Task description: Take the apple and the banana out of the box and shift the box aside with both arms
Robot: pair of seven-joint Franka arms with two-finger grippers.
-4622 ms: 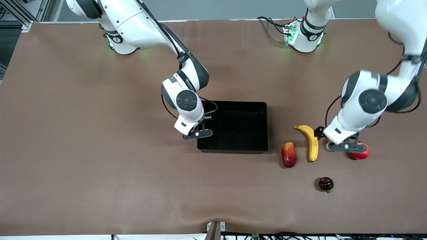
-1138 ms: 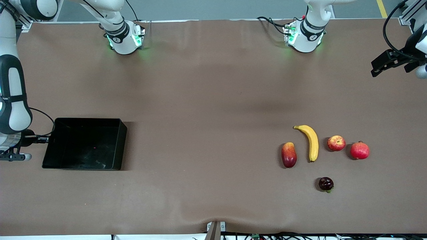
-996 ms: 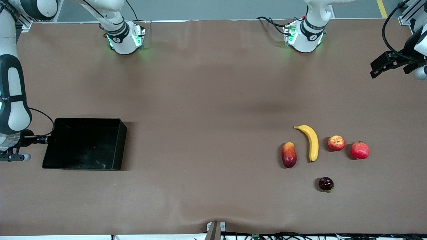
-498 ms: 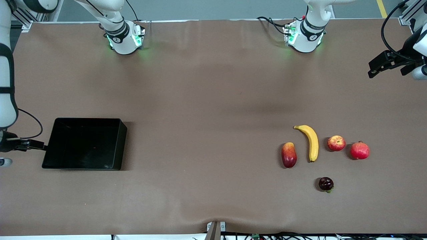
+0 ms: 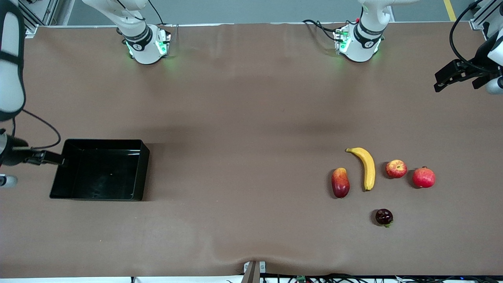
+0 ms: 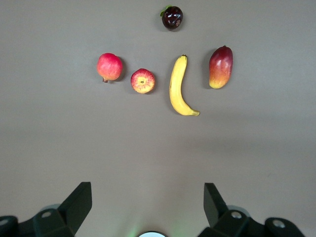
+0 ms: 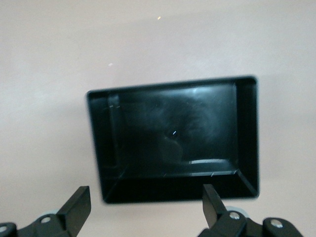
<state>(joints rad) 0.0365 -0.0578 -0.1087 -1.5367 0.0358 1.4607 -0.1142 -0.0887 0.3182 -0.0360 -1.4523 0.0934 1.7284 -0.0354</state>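
The black box [image 5: 144, 169] sits on the table at the right arm's end; it also shows in the right wrist view [image 7: 247, 133], and it holds nothing. My right gripper [image 5: 5, 181] is open and empty, raised beside the box at the view's edge, with its fingers [image 7: 76, 207] apart. The banana [image 5: 366, 167] and the apple [image 5: 395, 169] lie side by side toward the left arm's end. My left gripper [image 5: 442, 80] is open and empty, high over the table's left arm end, and its wrist view shows the banana [image 6: 178, 86] and the apple [image 6: 143, 81] below.
A mango [image 5: 340, 182] lies beside the banana and a pomegranate [image 5: 424, 177] beside the apple. A small dark fruit [image 5: 384, 217] lies nearer to the front camera. The two arm bases [image 5: 145, 43] stand along the table's back edge.
Over the last seconds the box went from the table's middle to the right arm's end, and the left gripper left the apple. In the last second the right arm rose from the box.
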